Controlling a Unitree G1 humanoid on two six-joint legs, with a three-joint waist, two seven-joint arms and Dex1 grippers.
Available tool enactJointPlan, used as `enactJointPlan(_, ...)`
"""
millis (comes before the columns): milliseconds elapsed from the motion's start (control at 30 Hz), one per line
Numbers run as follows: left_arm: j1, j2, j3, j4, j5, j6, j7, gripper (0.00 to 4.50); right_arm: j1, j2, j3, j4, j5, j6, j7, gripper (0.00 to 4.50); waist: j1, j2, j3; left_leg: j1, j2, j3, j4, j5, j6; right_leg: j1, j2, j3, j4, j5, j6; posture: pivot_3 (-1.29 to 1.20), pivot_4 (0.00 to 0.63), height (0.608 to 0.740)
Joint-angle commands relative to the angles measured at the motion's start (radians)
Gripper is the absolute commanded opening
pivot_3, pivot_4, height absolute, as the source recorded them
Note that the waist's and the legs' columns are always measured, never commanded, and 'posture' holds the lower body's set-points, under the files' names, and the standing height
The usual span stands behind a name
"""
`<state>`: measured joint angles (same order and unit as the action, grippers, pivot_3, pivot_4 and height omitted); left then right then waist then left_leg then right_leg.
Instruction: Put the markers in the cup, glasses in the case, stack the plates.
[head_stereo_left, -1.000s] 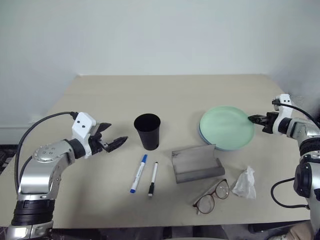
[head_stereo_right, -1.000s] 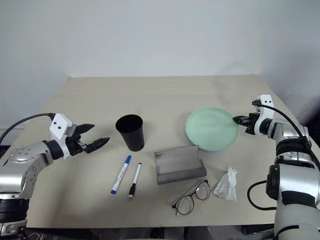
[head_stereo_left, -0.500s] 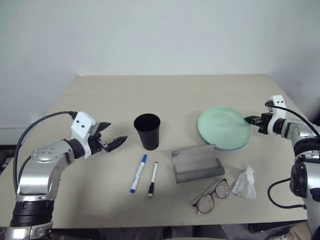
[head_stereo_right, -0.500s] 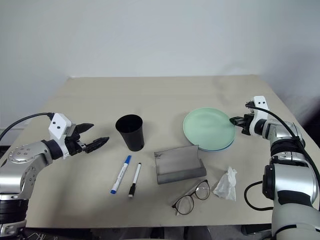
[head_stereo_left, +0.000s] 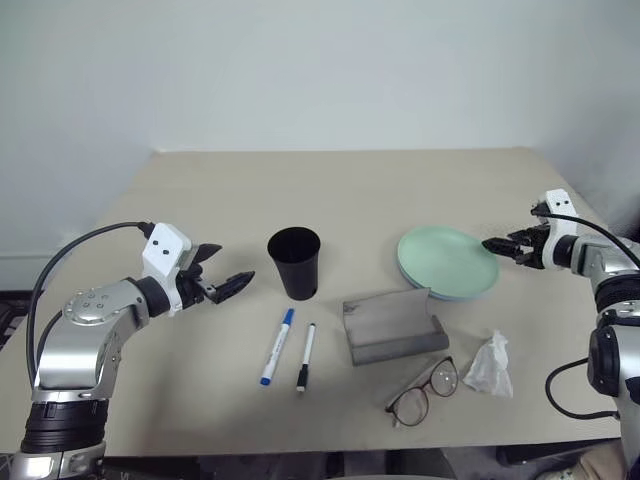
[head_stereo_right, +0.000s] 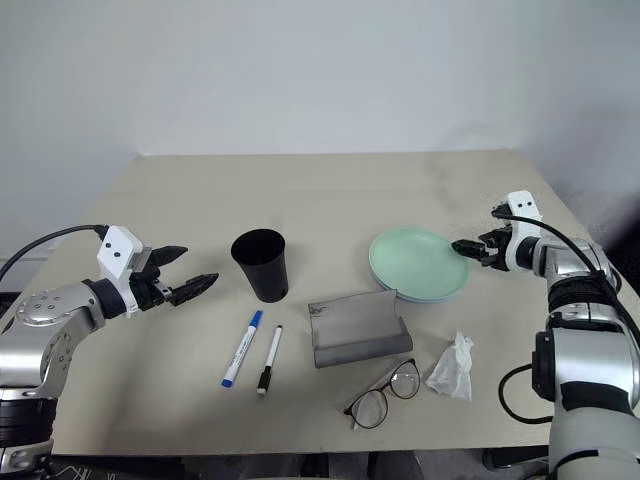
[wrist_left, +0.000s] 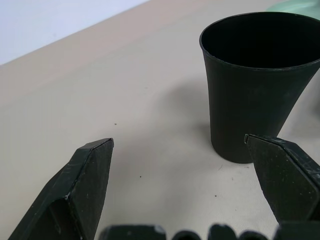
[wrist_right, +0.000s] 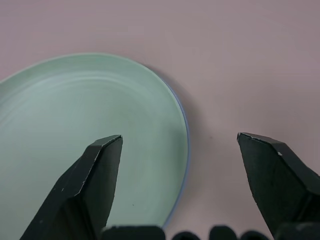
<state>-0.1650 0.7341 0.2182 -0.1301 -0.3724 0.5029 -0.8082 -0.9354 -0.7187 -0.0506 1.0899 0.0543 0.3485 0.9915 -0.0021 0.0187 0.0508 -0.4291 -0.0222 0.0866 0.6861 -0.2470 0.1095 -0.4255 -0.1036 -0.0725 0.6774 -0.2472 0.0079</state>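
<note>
Fingers of the right gripper (head_stereo_left: 503, 246) are spread wide beside the mint plate (head_stereo_left: 447, 259) — nothing is gripped; it lies on the blue plate (wrist_right: 186, 150). Left gripper (head_stereo_left: 228, 274) is held open near the cup (head_stereo_left: 295, 262).

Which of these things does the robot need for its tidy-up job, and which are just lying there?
Needed:
blue-capped marker
black-capped marker
cup
glasses
grey case
mint green plate, lying on the light blue plate

Just lying about:
crumpled white tissue
</note>
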Motion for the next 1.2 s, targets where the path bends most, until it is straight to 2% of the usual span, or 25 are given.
enactJointPlan(33, -0.02, 0.011, 0.02, -0.021, -0.011, -0.012, 0.003, 4.5, 0.041, -0.068, 0.069, -0.224, -0.004, 0.042, 0.187, 3.78, 0.0, 0.0, 0.0, 0.0, 0.0, 0.0, 0.0, 0.0, 0.0, 0.0, 0.0, 0.0, 0.0, 0.0, 0.0, 0.0, 0.0, 0.7)
enactJointPlan(133, -0.021, 0.01, 0.018, -0.015, -0.009, -0.016, 0.002, 4.5, 0.148, -0.112, 0.115, -0.434, 0.013, 0.113, 0.287, 3.78, 0.001, -0.001, -0.001, 0.0, 0.0, -0.001, 0.0, 0.0, 0.0, 0.0, 0.0, -0.001, -0.001, 0.0, 0.0, 0.0, 0.0, 0.7)
enactJointPlan(433, -0.026, 0.008, 0.009, -0.005, -0.006, -0.021, -0.002, 4.5, 0.332, -0.213, 0.138, -0.76, 0.077, 0.191, 0.433, 3.78, 0.001, -0.001, 0.0, 0.0, 0.001, 0.0, 0.002, 0.0, 0.0, -0.001, -0.002, 0.0, 0.0, 0.001, 0.001, 0.0, 0.0, 0.7)
enactJointPlan(733, -0.041, 0.005, -0.006, 0.009, -0.002, -0.027, -0.008, 4.5, 0.406, -0.33, 0.2, -0.865, 0.065, 0.033, 0.594, 3.78, 0.01, -0.001, 0.0, 0.0, 0.0, 0.0, 0.002, 0.0, 0.0, -0.001, -0.004, 0.0, -0.001, 0.001, 0.001, 0.0, 0.0, 0.7)
enactJointPlan(933, -0.044, 0.0, -0.014, 0.015, 0.0, -0.03, -0.008, 4.5, 0.443, -0.39, 0.271, -0.896, 0.056, -0.088, 0.623, 3.78, 0.01, -0.002, 0.0, 0.0, 0.0, 0.0, 0.002, 0.0, 0.0, -0.001, -0.004, 0.0, -0.001, 0.001, 0.001, 0.0, 0.0, 0.7)
enactJointPlan(1200, -0.034, -0.002, -0.01, 0.005, -0.002, -0.025, -0.004, 4.5, 0.472, -0.363, 0.312, -0.892, 0.02, -0.143, 0.608, 3.78, 0.011, -0.002, 0.0, 0.0, 0.001, 0.0, 0.002, 0.0, 0.0, -0.001, -0.005, -0.001, -0.001, 0.001, 0.002, 0.0, 0.0, 0.7)
